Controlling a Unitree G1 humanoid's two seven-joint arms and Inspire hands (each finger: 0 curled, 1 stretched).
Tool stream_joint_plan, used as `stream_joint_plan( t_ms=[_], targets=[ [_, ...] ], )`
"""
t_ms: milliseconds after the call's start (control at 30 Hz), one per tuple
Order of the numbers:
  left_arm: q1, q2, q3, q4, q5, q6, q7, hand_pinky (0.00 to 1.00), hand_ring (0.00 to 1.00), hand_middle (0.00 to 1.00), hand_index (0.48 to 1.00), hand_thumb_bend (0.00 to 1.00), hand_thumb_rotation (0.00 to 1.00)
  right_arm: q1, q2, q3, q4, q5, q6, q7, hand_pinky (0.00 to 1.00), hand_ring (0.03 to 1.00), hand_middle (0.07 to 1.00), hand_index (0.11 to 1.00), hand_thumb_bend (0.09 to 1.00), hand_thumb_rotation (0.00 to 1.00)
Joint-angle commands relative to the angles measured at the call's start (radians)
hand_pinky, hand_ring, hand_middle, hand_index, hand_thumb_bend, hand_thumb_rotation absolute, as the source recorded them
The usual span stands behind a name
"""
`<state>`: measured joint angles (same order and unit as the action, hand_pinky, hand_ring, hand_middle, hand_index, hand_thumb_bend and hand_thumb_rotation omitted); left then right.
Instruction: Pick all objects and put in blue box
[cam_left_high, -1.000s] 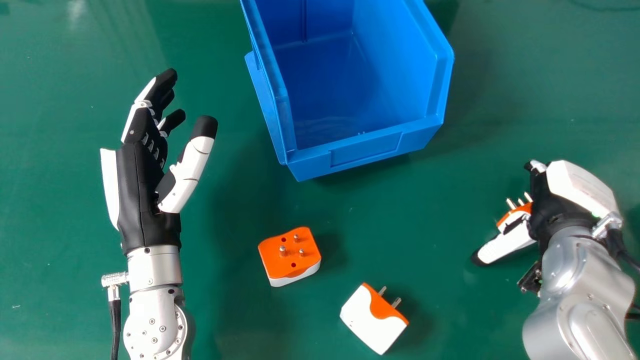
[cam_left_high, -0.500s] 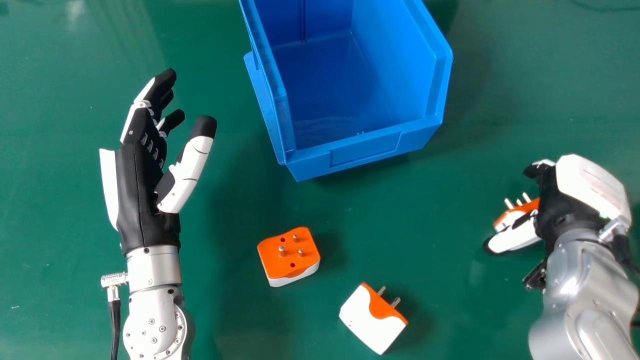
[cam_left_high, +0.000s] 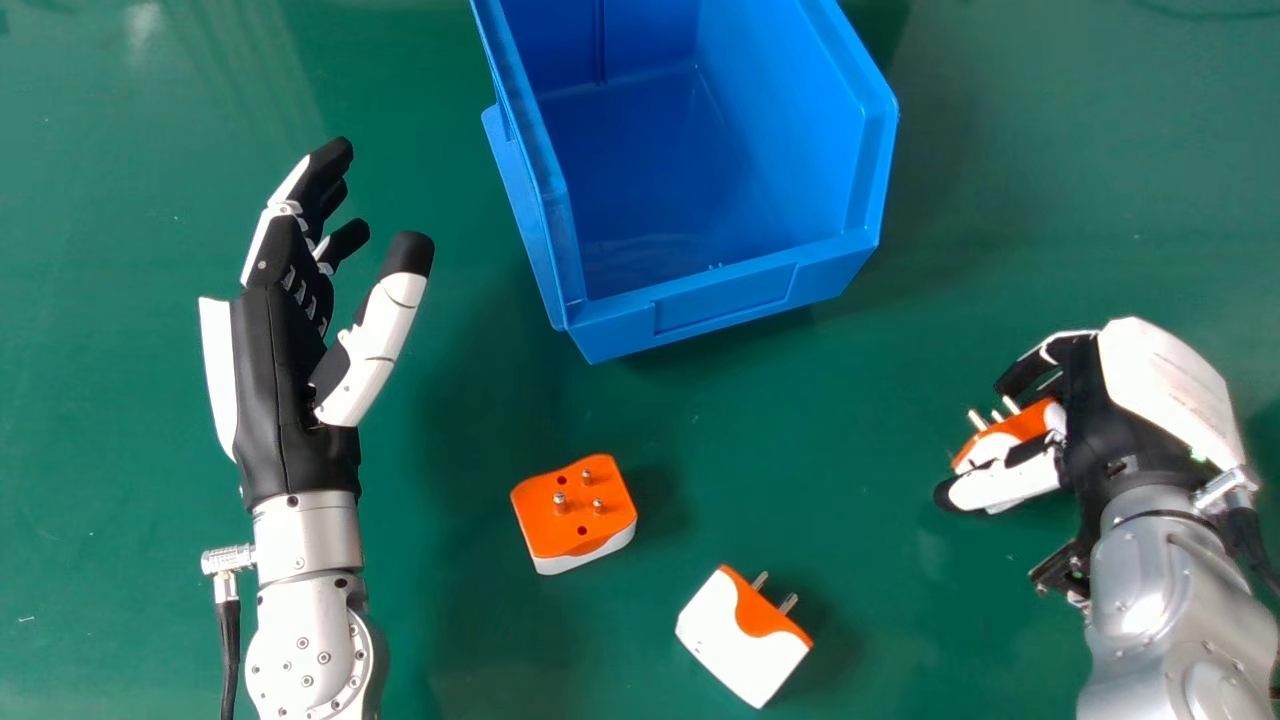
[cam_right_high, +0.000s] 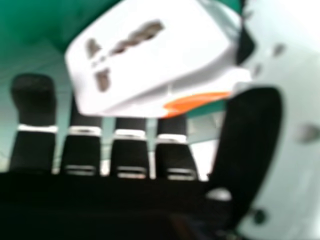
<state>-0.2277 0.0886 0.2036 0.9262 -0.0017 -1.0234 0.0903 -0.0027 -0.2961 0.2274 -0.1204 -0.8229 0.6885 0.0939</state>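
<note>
Some lab or workshop, apparently — smooth green work surface (cam_left_high: 780, 440), blue open-fronted bin (cam_left_high: 725, 300).

Left hand (cam_left_high: 275, 385) relaxed, thumb spread apart; right hand (cam_left_high: 1092, 415) palm inward, fingers bent opposite its thumb.

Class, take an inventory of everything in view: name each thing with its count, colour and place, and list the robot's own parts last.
Table: one, green, beneath everything.
Blue box: one, blue, at the head view's top centre.
Left adapter: one, orange and white, on the table, pins up.
Lower adapter: one, white and orange, on the table near the head view's bottom edge.
Held adapter: one, orange and white, in the right hand.
Hands: two, black and white, left and right.
Forearms: two, silver, behind the hands.
</note>
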Motion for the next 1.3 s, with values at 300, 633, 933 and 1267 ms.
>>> stream_joint_plan(
  t_ms=[300, 633, 933, 1267],
  targets=[
    [-0.005, 0.002, -0.001, -0.011, 0.006, -0.016, 0.01, 0.83, 0.89, 0.88, 0.807, 0.76, 0.55, 0.024, -0.009, -0.021, -0.019, 0.042, -0.079, -0.052, 0.24, 0.387, 0.508, 0.522, 0.525, 0.0],
    [-0.006, 0.004, -0.002, -0.009, 0.005, -0.017, 0.012, 0.83, 0.89, 0.88, 0.806, 0.76, 0.55, 0.033, 0.009, -0.045, -0.027, 0.084, -0.131, -0.108, 0.24, 0.38, 0.506, 0.499, 0.517, 0.0],
    [-0.013, 0.003, 0.0, -0.004, -0.009, -0.013, -0.003, 0.83, 0.89, 0.88, 0.806, 0.76, 0.55, 0.054, 0.019, -0.061, -0.023, 0.088, -0.24, -0.229, 0.24, 0.383, 0.514, 0.486, 0.515, 0.0],
    [-0.024, 0.003, -0.001, 0.0, -0.004, -0.011, 0.001, 0.82, 0.89, 0.88, 0.806, 0.75, 0.54, 0.078, 0.048, -0.1, -0.016, 0.164, -0.44, -0.367, 0.24, 0.357, 0.476, 0.492, 0.513, 0.0]
  ],
)
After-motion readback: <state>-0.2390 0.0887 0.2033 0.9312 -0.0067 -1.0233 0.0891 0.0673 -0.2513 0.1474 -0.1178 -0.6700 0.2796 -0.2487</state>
